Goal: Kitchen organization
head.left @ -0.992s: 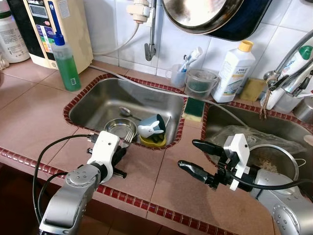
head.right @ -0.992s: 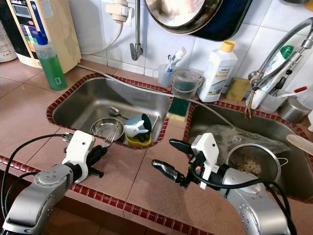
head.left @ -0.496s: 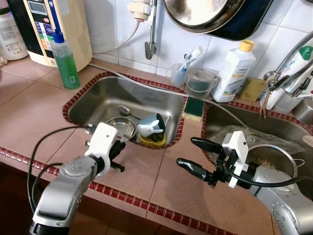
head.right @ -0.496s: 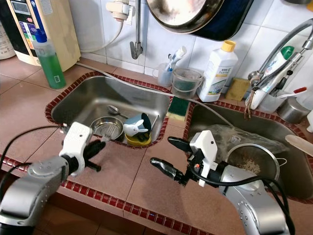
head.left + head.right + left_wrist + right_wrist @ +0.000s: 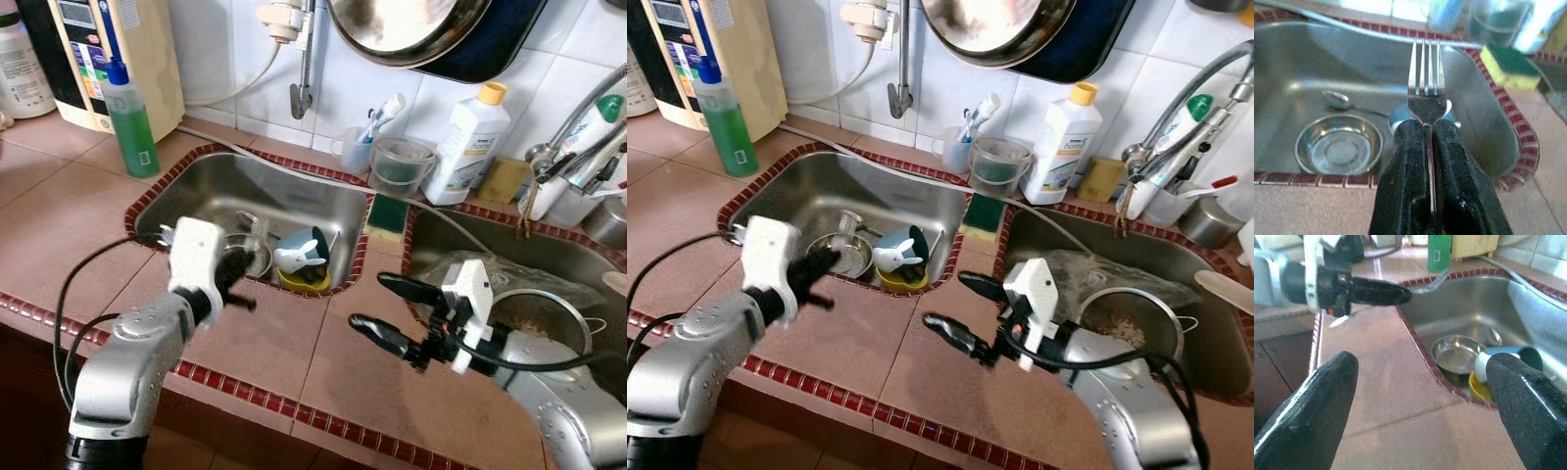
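My left gripper (image 5: 235, 274) is shut on a steel fork (image 5: 1425, 93), held over the front rim of the left sink (image 5: 206, 191) with the tines pointing into the basin. In the basin lie a small steel bowl (image 5: 1339, 144), a spoon (image 5: 1338, 99) and a teal and white cup (image 5: 302, 253) lying in a yellow bowl (image 5: 306, 284). My right gripper (image 5: 370, 304) stands open above the tiled counter between the two sinks, with nothing between its fingers (image 5: 1308, 416). The right wrist view looks across at the left gripper (image 5: 1369, 290).
A green and yellow sponge (image 5: 389, 213) lies on the divider. A green soap bottle (image 5: 129, 117) stands far left, a white detergent bottle (image 5: 470, 142) and a plastic cup (image 5: 402, 164) at the wall. The right sink (image 5: 588, 259) holds a strainer pot (image 5: 544, 318) and a plastic bag.
My left gripper has lifted with the fork from just above the counter by the sink's front rim. The right gripper has barely shifted.
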Motion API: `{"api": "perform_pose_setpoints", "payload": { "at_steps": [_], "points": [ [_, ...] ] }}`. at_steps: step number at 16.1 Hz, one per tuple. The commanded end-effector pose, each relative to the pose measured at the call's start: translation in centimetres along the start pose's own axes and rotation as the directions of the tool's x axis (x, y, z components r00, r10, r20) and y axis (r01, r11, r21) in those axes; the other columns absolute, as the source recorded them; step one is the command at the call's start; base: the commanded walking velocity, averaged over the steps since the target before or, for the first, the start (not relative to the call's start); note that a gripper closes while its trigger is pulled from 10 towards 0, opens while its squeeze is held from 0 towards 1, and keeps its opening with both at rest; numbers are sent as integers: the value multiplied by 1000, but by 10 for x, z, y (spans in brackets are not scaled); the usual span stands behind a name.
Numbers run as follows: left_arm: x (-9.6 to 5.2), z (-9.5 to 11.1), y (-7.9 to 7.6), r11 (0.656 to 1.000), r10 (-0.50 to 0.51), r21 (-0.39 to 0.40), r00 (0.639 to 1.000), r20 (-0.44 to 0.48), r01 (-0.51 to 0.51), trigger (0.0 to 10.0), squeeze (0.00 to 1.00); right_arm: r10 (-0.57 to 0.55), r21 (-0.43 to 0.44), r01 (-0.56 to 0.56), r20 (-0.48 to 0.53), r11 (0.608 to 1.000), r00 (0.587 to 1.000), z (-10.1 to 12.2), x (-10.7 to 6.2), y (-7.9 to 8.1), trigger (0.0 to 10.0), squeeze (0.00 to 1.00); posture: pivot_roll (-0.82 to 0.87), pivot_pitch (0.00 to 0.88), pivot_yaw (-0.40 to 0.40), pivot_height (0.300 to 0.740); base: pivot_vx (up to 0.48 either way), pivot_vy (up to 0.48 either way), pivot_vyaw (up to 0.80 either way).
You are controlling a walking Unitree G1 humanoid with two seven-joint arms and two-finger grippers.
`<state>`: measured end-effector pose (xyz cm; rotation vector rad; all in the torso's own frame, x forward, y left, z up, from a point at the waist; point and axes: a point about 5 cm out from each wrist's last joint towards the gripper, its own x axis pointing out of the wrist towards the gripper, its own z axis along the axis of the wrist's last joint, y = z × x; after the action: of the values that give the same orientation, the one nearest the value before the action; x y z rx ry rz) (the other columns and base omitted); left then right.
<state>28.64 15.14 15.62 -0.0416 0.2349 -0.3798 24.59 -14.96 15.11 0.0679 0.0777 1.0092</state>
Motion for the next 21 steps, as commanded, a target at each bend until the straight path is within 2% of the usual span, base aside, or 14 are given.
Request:
{"api": "perform_pose_setpoints", "payload": {
  "at_steps": [1, 4, 5, 6, 7, 9, 11, 12, 13, 16, 17, 20, 21],
  "points": [
    [3, 1, 1, 1000, 27, -4, 999, 33, -27, 10000, 0, -1, 5, 0, 26, 1000, 1000, 7, 2, -1, 10000, 0, -9, 5, -106, 732, 0, 0, 0],
    [8, 1, 1, 997, 73, -11, 994, 77, -73, 10000, 0, -36, 32, 33, 93, 999, 995, 11, 10, -1, 10000, 0, -7, 2, -103, 732, 0, 0, 0],
    [10, 3, 2, 995, 93, 26, 988, 123, -97, 10000, 0, -115, 43, 110, 156, 993, 981, 15, 16, -7, 10000, 0, -5, 0, -104, 732, 0, 0, 0],
    [13, 3, 3, 994, 105, 24, 982, 160, -110, 10000, 0, -203, 69, 193, 209, 979, 957, 19, 23, -14, 10000, 0, -8, 0, -102, 732, 0, 0, 0],
    [15, 5, 4, 991, 113, 46, 975, 192, -124, 10000, 0, -238, 73, 227, 246, 971, 940, 22, 28, -15, 10000, 0, -8, 0, -101, 732, 0, 0, 0],
    [17, 11, 4, 989, 120, 45, 951, 285, -139, 10000, 0, -286, 97, 270, 273, 958, 919, 22, 32, -17, 10000, 0, -12, 0, -97, 732, 0, 0, 0],
    [17, 10, 4, 992, 109, 32, 941, 322, -126, 10000, 0, -330, 102, 314, 275, 944, 903, 17, 33, -18, 10000, 0, -17, 0, -94, 732, 0, 0, 0],
    [17, 8, 4, 992, 102, 37, 942, 320, -120, 10000, 0, -372, 101, 358, 282, 928, 884, 15, 33, -20, 10000, 0, -16, 0, -94, 732, 0, 0, 0],
    [17, 5, 4, 992, 90, 56, 942, 322, -114, 10000, 0, -461, 112, 449, 296, 887, 837, 14, 32, -27, 10000, 0, -17, 0, -93, 732, 0, 0, 0],
    [20, 6, 4, 996, 72, 17, 934, 349, -83, 10000, 0, -594, 120, 592, 334, 797, 732, 15, 34, -35, 10000, 0, -15, 0, -93, 732, 0, 0, 0],
    [21, 7, 4, 996, 73, 16, 933, 352, -84, 10000, 0, -615, 132, 611, 338, 781, 713, 15, 35, -36, 10000, 0, -15, 0, -93, 732, 0, 0, 0],
    [21, 5, 5, 998, 62, 6, 930, 361, -69, 10000, 0, -642, 107, 647, 322, 755, 696, 8, 40, -37, 10000, 0, -12, 0, -93, 732, 0, 0, 0],
    [21, 5, 5, 998, 60, 7, 930, 364, -67, 10000, 0, -639, 107, 643, 321, 758, 699, 8, 41, -36, 10000, 0, -12, 0, -93, 732, 0, 0, 0]
  ]
}}
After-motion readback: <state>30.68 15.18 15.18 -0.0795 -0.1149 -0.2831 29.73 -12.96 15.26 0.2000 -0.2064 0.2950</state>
